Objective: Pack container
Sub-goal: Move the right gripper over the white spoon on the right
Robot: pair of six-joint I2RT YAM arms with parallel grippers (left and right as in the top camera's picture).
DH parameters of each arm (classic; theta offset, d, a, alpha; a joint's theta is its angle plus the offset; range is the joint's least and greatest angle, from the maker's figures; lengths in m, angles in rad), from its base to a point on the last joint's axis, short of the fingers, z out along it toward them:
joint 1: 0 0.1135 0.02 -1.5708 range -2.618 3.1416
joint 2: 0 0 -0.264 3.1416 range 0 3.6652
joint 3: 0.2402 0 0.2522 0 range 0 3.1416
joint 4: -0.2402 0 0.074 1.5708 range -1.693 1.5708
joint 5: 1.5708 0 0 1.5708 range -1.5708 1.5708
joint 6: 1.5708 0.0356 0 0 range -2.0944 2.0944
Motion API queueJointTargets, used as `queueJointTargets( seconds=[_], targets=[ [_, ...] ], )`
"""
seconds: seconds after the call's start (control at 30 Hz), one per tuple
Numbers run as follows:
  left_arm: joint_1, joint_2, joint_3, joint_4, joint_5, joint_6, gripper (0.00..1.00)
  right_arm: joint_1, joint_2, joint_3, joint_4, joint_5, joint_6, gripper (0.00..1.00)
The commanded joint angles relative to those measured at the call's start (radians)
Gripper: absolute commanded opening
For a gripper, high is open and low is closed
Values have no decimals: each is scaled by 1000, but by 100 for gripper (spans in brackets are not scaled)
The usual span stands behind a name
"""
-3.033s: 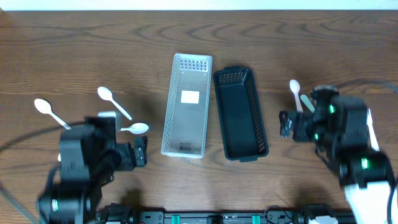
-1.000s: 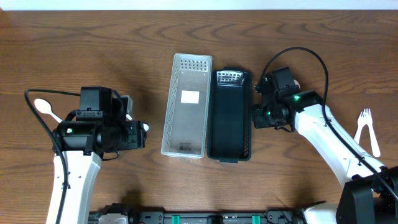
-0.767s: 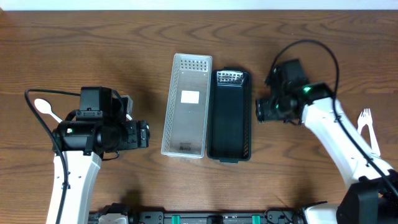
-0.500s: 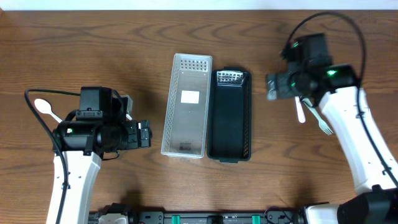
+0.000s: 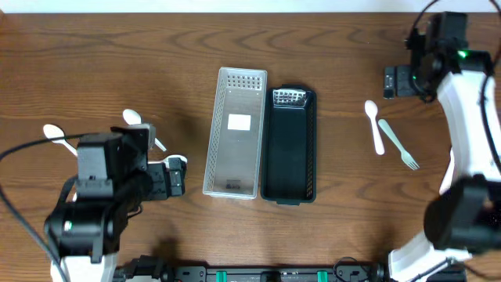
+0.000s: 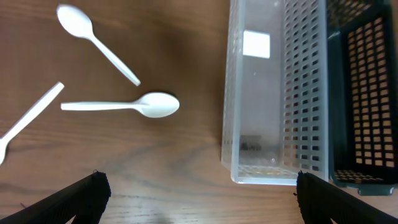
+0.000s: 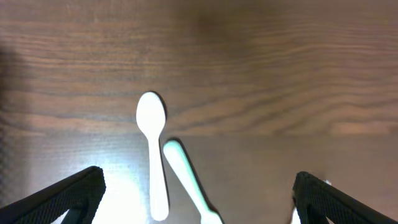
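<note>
From overhead, the clear container (image 5: 235,157) and the black basket (image 5: 290,157) lay side by side at the middle of the table (image 5: 117,55), their long walls touching and both long axes running from the near edge to the far edge. A white label (image 5: 239,121) showed in the clear container, and the black basket was empty, light catching its perforated far end wall. The left gripper (image 5: 174,178) hung left of the clear container's near end, close to three white spoons, the nearest spoon (image 5: 175,161) just beside it. The right gripper (image 5: 391,81) hung far right, beyond a white spoon (image 5: 374,125) and a green fork (image 5: 398,143), well apart from the containers; that spoon's bowl pointed to the far edge and the fork's tines to the near right. In the left wrist view, the left gripper (image 6: 200,183) was spread wide and held nothing, with its fingers (image 6: 81,196) at the bottom corners; the clear container (image 6: 277,143) stood lengthwise at right, and the nearest spoon (image 6: 124,106) lay crosswise, bowl toward it. In the right wrist view, the right gripper (image 7: 198,177) likewise gaped wide and empty above the white spoon (image 7: 152,143), whose handle ran toward the camera beside the green fork (image 7: 186,177).
</note>
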Motion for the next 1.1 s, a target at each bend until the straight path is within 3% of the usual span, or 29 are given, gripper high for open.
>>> queueJointTargets(
  seconds=[0.0,0.4,1.07],
  targets=[
    [-2,-38,13,-1,-2,6,98,-1,94,38,-3,-51,-39,99],
    [-2,-42,13,-2,-1,6,98,27,310,38,20,-69,-45,99],
    [-2,-42,13,-8,-2,6,98,37,439,37,37,-114,-44,99]
  ],
)
